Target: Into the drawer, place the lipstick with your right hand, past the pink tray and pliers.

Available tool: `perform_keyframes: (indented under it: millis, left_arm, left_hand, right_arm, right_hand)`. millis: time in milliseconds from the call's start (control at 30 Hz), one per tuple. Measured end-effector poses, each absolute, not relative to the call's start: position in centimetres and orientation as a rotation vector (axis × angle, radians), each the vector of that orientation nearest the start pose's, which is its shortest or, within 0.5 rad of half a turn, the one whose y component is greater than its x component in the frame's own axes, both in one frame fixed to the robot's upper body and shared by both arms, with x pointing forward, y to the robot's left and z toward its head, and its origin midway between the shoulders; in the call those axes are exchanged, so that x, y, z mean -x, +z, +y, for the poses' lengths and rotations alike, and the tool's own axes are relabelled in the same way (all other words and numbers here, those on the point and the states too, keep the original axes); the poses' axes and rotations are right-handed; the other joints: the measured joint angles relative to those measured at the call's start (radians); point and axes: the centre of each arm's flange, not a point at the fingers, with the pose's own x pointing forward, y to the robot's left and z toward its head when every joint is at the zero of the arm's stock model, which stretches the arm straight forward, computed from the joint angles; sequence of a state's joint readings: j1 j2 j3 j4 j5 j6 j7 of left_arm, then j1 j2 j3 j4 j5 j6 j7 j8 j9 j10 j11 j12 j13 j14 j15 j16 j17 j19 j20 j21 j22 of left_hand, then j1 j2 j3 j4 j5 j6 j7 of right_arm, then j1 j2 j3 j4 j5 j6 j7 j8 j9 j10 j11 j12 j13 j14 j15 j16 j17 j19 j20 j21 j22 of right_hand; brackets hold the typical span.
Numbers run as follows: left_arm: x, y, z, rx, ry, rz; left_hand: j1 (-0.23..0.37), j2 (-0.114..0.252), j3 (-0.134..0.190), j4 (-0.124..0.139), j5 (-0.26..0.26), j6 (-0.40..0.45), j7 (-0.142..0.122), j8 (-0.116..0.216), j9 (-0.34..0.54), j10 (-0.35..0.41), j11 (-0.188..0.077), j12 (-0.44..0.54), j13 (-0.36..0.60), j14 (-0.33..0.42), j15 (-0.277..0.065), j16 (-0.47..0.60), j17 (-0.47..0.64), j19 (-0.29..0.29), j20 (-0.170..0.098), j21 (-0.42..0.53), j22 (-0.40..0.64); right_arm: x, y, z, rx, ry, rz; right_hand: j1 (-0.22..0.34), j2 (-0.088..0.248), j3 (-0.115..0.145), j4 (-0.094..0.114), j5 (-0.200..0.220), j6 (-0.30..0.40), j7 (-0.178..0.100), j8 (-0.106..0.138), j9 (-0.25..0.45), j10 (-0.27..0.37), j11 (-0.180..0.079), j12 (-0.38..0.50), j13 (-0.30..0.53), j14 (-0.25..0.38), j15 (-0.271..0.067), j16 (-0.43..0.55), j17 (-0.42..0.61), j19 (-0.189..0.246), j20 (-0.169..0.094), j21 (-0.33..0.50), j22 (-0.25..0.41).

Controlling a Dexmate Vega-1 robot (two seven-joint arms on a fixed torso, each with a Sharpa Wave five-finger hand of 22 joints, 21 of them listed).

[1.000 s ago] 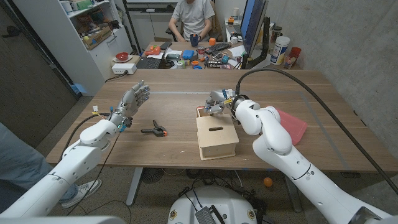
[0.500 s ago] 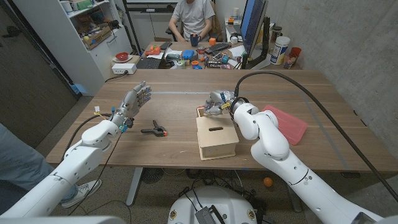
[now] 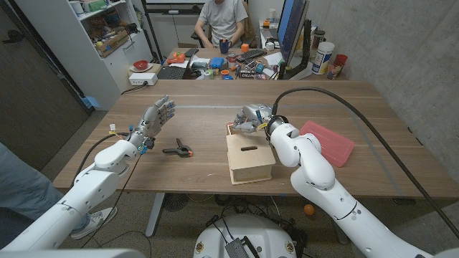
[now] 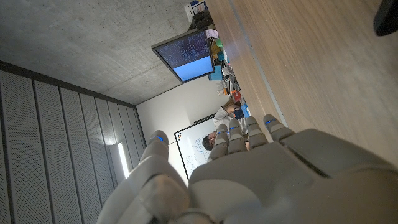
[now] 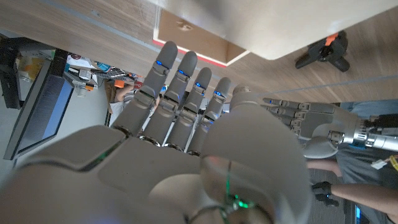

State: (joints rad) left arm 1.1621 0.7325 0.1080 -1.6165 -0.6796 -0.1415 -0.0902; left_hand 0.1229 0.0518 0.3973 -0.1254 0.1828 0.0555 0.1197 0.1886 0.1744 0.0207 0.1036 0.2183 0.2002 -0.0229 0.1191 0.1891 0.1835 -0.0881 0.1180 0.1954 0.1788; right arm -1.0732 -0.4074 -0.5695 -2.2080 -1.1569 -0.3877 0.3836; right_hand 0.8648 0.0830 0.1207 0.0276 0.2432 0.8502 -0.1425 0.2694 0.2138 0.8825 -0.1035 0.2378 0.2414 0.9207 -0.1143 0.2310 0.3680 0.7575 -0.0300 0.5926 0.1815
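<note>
The right hand (image 3: 249,118) has drawn slightly left over the open drawer (image 3: 234,130) behind the wooden box (image 3: 249,158); its fingers extend, and any lipstick held cannot be seen. The left hand (image 3: 155,115) waits open.

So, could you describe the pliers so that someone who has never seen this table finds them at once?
Start at the light wooden box near the middle of the wooden table. On the bare wood between the box and the raised left hand lie the pliers. They are small and dark with an orange spot, unlike the flat pink tray beyond the box.
</note>
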Motion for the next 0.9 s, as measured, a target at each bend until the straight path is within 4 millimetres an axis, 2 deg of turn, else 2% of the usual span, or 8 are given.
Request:
perform_keyframes:
  millis: [200, 333, 467, 533, 633, 700, 733, 900]
  left_arm:
    - [-57.2, -4.4, 37.3, -0.097, -0.203, -0.534]
    - [-56.9, -4.1, 37.0, -0.105, -0.211, -0.555]
    - [-56.5, -3.6, 36.8, -0.114, -0.216, -0.577]
    - [-56.4, -3.4, 36.8, -0.118, -0.219, -0.581]
    - [-56.0, -2.9, 36.6, -0.138, -0.218, -0.603]
    - [-55.7, -2.6, 36.5, -0.153, -0.220, -0.614]
    - [-55.7, -2.6, 36.5, -0.155, -0.219, -0.617]
    - [-55.5, -2.3, 36.4, -0.169, -0.221, -0.634]
  left_hand:
    - [0.000, 0.000, 0.000, 0.000, 0.000, 0.008, -0.003, 0.000, 0.000, 0.004, -0.004, 0.000, 0.000, 0.000, 0.000, 0.000, 0.000, 0.001, 0.001, 0.000, 0.000]
    - [0.004, 0.004, 0.000, 0.000, 0.000, 0.013, -0.002, 0.000, 0.000, 0.011, -0.004, 0.000, 0.000, 0.003, 0.003, 0.000, 0.000, 0.004, 0.004, 0.000, 0.000]
    - [0.010, 0.010, 0.003, -0.003, 0.000, 0.023, -0.002, 0.004, 0.000, 0.015, -0.003, 0.000, 0.000, 0.007, -0.001, 0.000, 0.000, 0.006, 0.006, 0.005, 0.000]
    - [0.013, 0.013, 0.004, -0.004, 0.000, 0.023, -0.002, 0.004, 0.000, 0.015, -0.004, 0.000, 0.000, 0.013, 0.002, 0.000, 0.000, 0.009, 0.009, 0.005, 0.000]
    - [0.019, 0.018, 0.007, -0.007, 0.000, 0.023, -0.002, 0.004, 0.000, 0.015, -0.004, 0.000, 0.000, 0.013, 0.003, 0.000, 0.000, 0.013, 0.005, 0.005, 0.000]
    - [0.018, 0.023, 0.011, -0.005, 0.000, 0.023, -0.002, 0.004, 0.000, 0.018, -0.007, 0.000, 0.000, 0.013, 0.003, 0.000, 0.000, 0.013, 0.005, 0.005, 0.000]
    - [0.018, 0.026, 0.014, -0.006, 0.000, 0.023, -0.002, 0.004, 0.000, 0.020, -0.009, 0.000, 0.000, 0.014, 0.003, 0.000, 0.000, 0.013, 0.005, 0.005, 0.000]
    - [0.022, 0.030, 0.014, -0.006, 0.000, 0.029, -0.007, 0.004, 0.000, 0.020, -0.009, 0.000, 0.000, 0.013, 0.002, 0.000, 0.000, 0.013, 0.005, 0.005, 0.000]
  right_arm:
    - [-46.3, 1.1, -8.8, 1.244, -0.017, -0.777]
    - [-46.2, 1.3, -10.4, 1.081, 0.001, -0.820]
    - [-46.5, 1.1, -11.2, 0.915, 0.066, -0.839]
    - [-45.8, 1.4, -10.6, 0.780, 0.138, -0.881]
    - [-47.7, 0.7, -12.5, 0.708, 0.141, -0.848]
    - [-48.3, 0.5, -12.7, 0.648, 0.168, -0.848]
    - [-48.0, 0.8, -12.6, 0.523, 0.229, -0.876]
    - [-49.1, 0.8, -13.1, 0.334, 0.309, -0.884]
  right_hand:
    - [-0.036, 0.050, 0.011, 0.021, -0.030, -0.112, 0.043, -0.053, 0.000, -0.089, 0.056, -0.034, 0.000, -0.080, 0.006, -0.020, 0.004, -0.036, -0.008, -0.023, 0.000]
    - [-0.072, 0.078, 0.012, 0.042, -0.055, -0.198, 0.069, -0.080, 0.000, -0.162, 0.097, -0.045, -0.003, -0.171, 0.030, -0.039, -0.005, -0.078, 0.000, -0.051, -0.005]
    - [-0.103, 0.076, 0.011, 0.054, -0.060, -0.240, 0.082, -0.082, 0.003, -0.202, 0.119, -0.052, -0.005, -0.229, 0.057, -0.043, -0.011, -0.118, 0.011, -0.076, -0.005]
    - [-0.110, 0.075, 0.011, 0.054, -0.062, -0.254, 0.082, -0.082, 0.003, -0.210, 0.127, -0.052, -0.005, -0.244, 0.066, -0.043, -0.013, -0.128, 0.014, -0.083, -0.005]
    - [-0.117, 0.071, 0.008, 0.057, -0.062, -0.264, 0.085, -0.082, 0.003, -0.210, 0.127, -0.052, -0.005, -0.251, 0.062, -0.043, -0.016, -0.128, 0.014, -0.086, -0.008]
    - [-0.130, 0.071, 0.002, 0.063, -0.062, -0.277, 0.086, -0.082, 0.003, -0.214, 0.131, -0.052, -0.005, -0.251, 0.062, -0.043, -0.016, -0.128, 0.014, -0.088, -0.009]
    - [-0.146, 0.070, 0.001, 0.070, -0.064, -0.292, 0.087, -0.082, 0.003, -0.219, 0.136, -0.052, -0.005, -0.260, 0.066, -0.043, -0.016, -0.129, 0.014, -0.093, -0.009]
    - [-0.201, 0.063, -0.016, 0.089, -0.067, -0.349, 0.091, -0.082, 0.003, -0.270, 0.154, -0.052, -0.005, -0.326, 0.085, -0.043, -0.020, -0.175, 0.025, -0.125, -0.009]
